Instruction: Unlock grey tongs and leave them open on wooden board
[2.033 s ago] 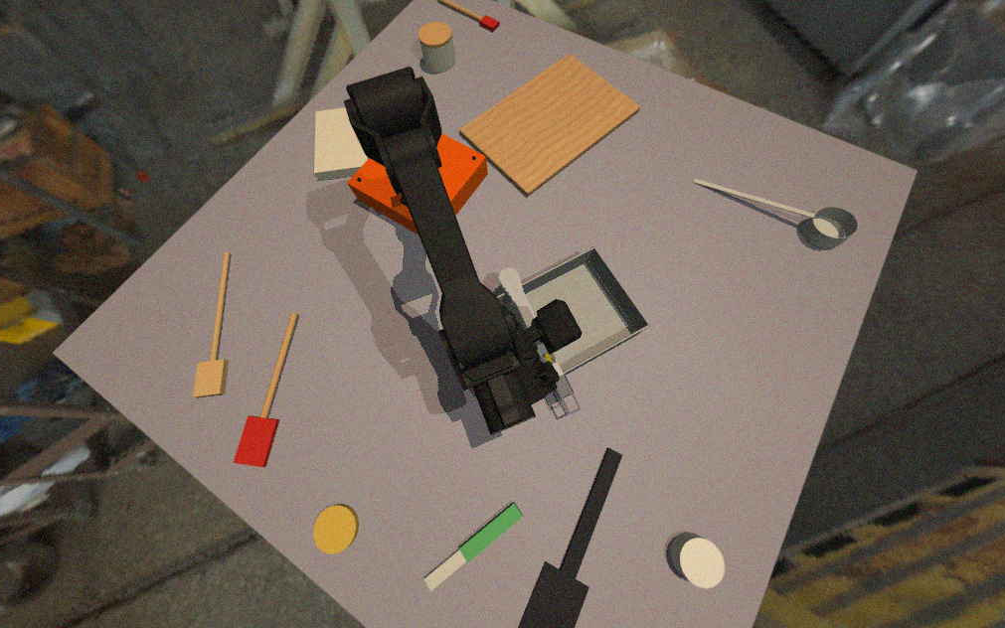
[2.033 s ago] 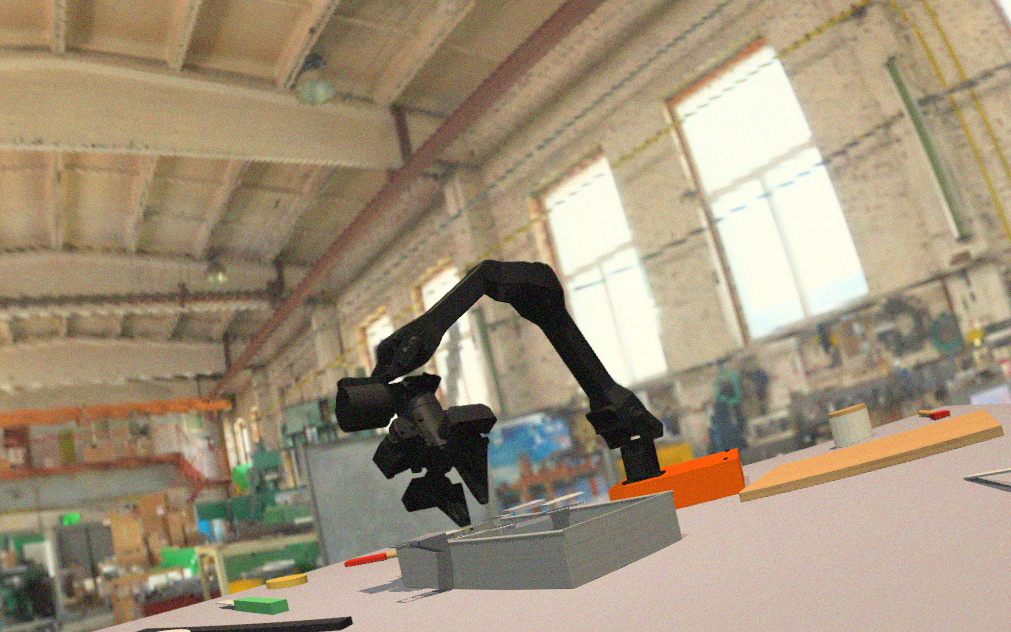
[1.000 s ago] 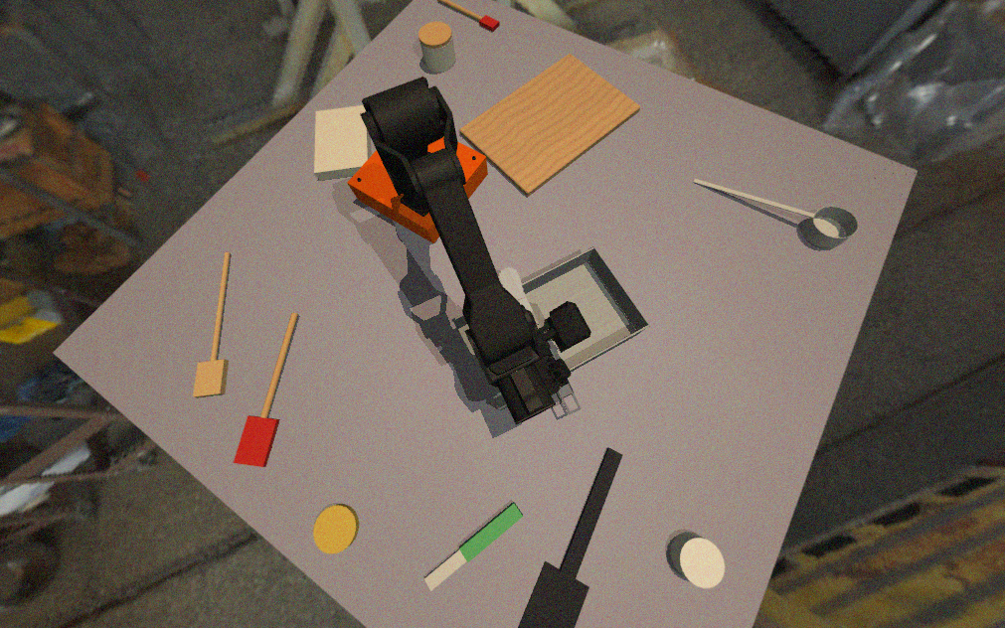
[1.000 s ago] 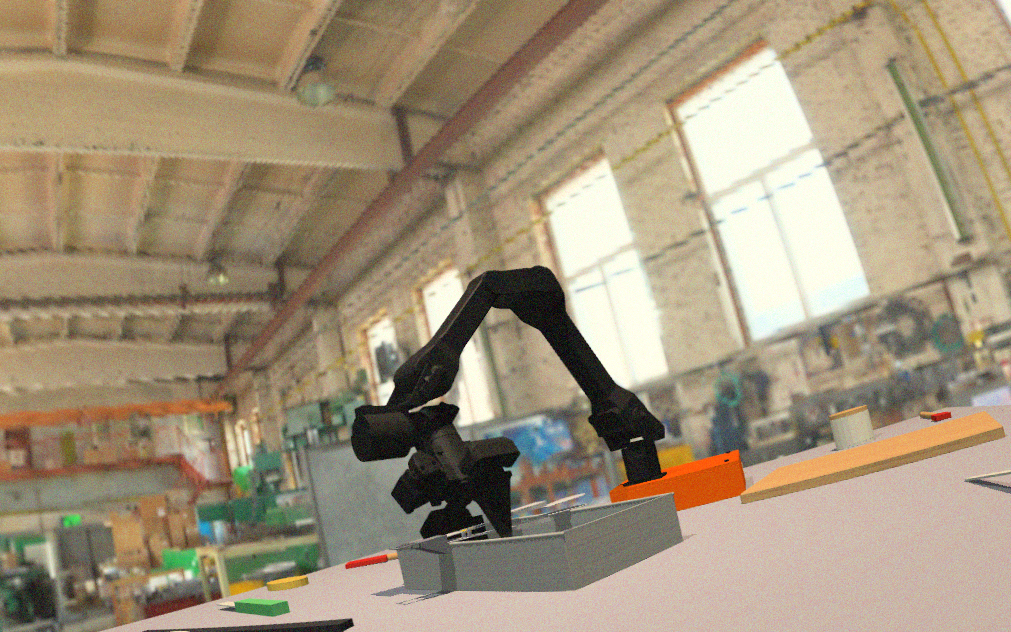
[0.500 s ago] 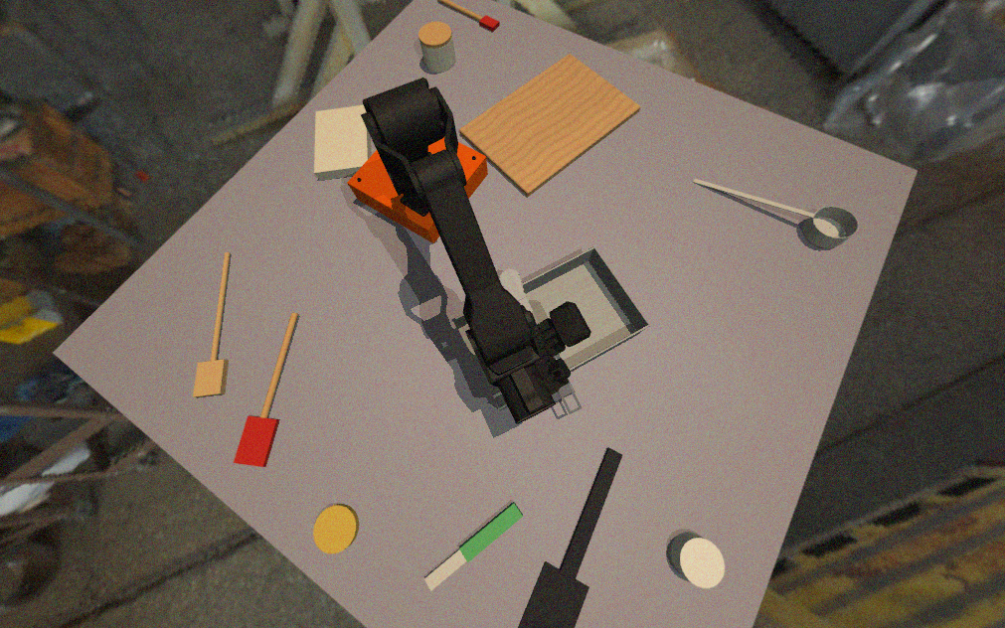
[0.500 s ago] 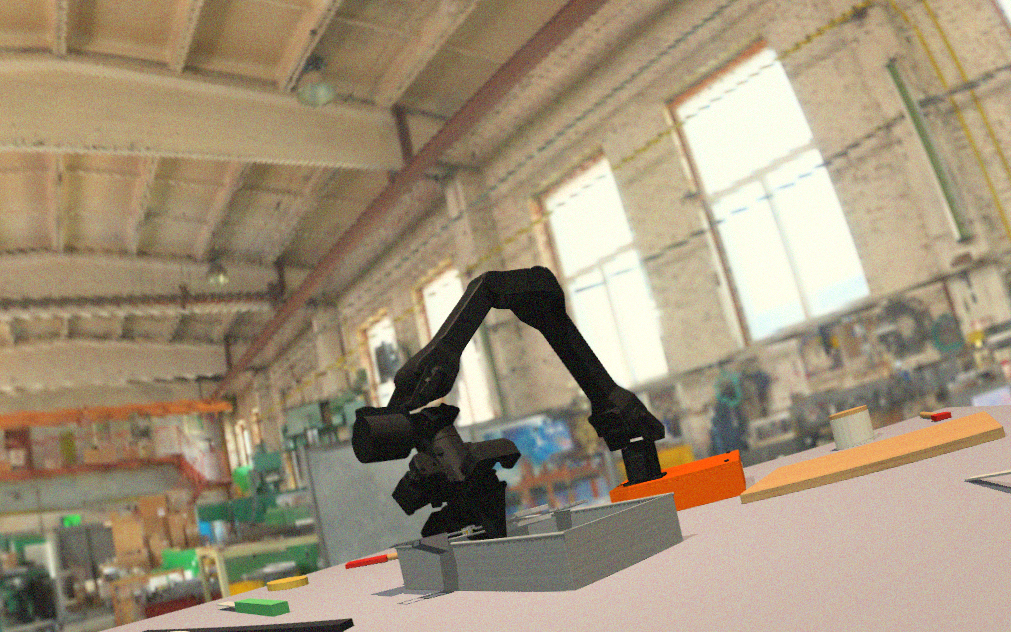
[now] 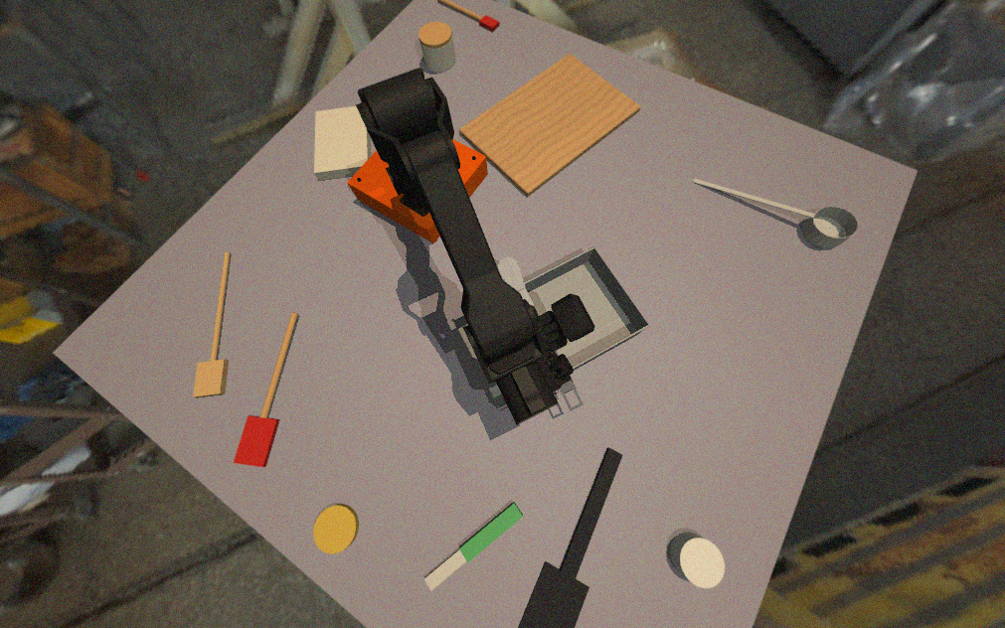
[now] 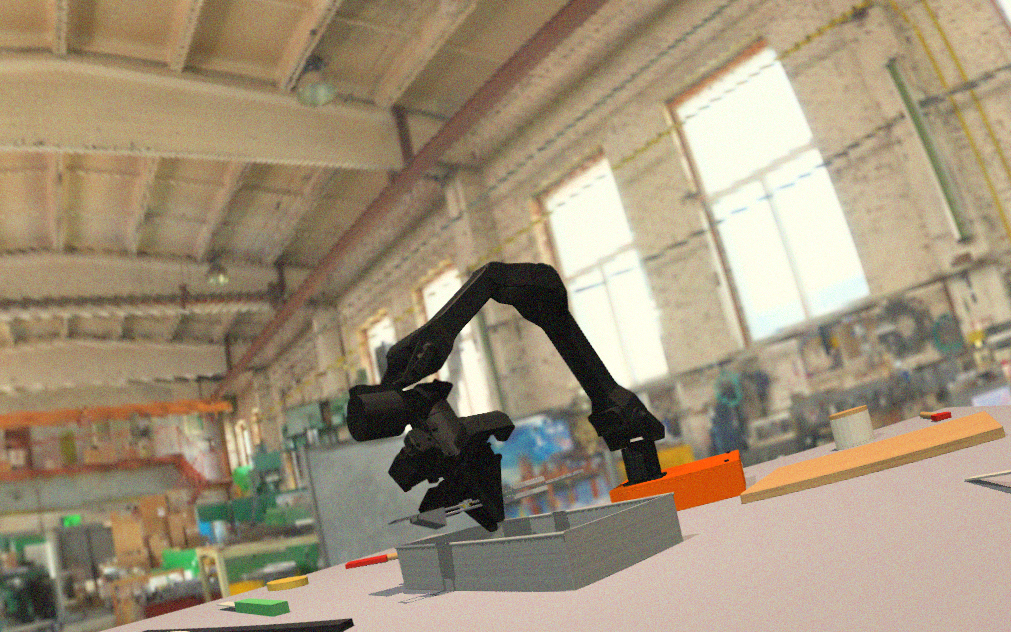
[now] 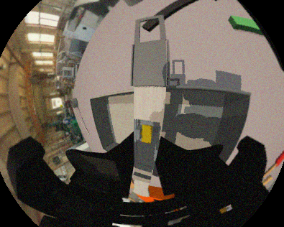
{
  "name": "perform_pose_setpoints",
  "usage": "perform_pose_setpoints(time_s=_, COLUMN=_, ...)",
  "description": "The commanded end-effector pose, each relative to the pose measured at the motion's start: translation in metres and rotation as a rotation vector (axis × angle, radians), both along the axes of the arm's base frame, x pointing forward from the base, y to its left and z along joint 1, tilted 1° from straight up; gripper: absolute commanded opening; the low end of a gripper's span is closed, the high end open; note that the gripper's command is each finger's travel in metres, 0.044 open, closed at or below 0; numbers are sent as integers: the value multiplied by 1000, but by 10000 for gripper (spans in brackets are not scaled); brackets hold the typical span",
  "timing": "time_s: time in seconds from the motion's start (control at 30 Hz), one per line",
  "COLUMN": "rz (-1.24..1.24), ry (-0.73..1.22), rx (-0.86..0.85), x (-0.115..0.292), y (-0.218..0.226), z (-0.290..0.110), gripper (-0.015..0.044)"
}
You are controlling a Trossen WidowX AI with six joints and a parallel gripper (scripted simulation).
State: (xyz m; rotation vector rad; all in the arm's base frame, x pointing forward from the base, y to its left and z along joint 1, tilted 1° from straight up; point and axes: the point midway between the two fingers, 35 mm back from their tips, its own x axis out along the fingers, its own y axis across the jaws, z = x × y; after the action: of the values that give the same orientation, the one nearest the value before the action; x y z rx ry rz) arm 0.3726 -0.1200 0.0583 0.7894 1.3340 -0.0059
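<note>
My gripper [image 8: 463, 510] [image 9: 143, 133] is shut on the grey tongs [image 7: 512, 270] [image 8: 542, 488] [image 9: 149, 104], with a finger on each side near the yellow mark. The tongs are held slightly above the roasting tin [image 7: 621, 290] [image 8: 627, 537] [image 9: 237, 122] and across it, close to level. Their rounded pale end points towards the arm's base, and the end with rectangular loops reaches past the far rim. The arms look close together; the lock's state cannot be told. The wooden board [image 7: 549, 124] [image 8: 878, 459] lies flat beside the base, with nothing on it.
The orange base block [image 7: 385, 201] [image 8: 701, 482] is between the board and a pale block [image 7: 340, 140]. A lidded jar [image 7: 436, 53] [image 8: 852, 428] stands behind the board. A long-handled cup [image 7: 826, 229] lies to the right. Spatulas, a green-and-white bar [image 7: 490, 534] and a black tool [image 7: 590, 511] lie around the tin.
</note>
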Motion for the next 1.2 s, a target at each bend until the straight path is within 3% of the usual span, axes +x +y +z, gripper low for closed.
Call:
perform_pose_setpoints(time_s=0.0, rz=-1, ry=-30, rx=-12, x=2, y=-1, z=43, gripper=-150)
perform_pose_setpoints(time_s=0.47, rz=-1, ry=-11, rx=-34, x=2, y=-1, z=42, gripper=-150)
perform_pose_setpoints(time_s=1.03, rz=-19, ry=228, rx=-436, x=5, y=3, z=40, gripper=-150)
perform_pose_setpoints(time_s=1.17, rz=-20, ry=235, rx=-454, x=5, y=3, z=40, gripper=-150)
